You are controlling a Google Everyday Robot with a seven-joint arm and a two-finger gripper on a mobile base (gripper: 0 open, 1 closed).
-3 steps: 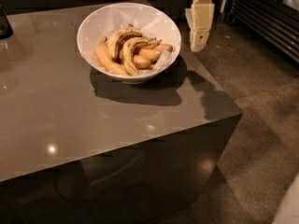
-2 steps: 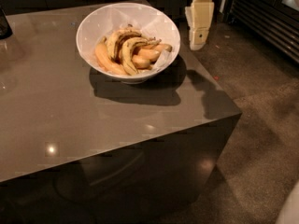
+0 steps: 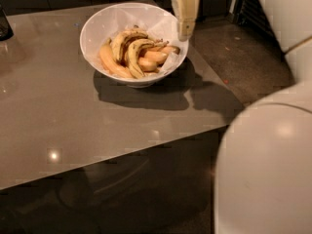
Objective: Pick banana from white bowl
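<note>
White, wide round bowl [image 3: 105, 21] sits upper centre of frame on the glossy grey-brown counter [image 3: 58, 111]. Target is the long, slim, curved pale-yellow speckled banana [image 3: 130, 57], which lies mid-pile in the bowl on plumper orange-yellow bananas [image 3: 113, 65]. Cream pincer [image 3: 184, 32] hangs at top of frame, just beside the bowl's right rim, pointing down and carrying nothing. Spread or pressed together: cannot tell, view is side-on. Grasp not yet made. Risks, judged: a descent from here may strike the rim and shove or tip the bowl; the curved fruit may roll on contact; tight packing may get a neighbour pinched instead
</note>
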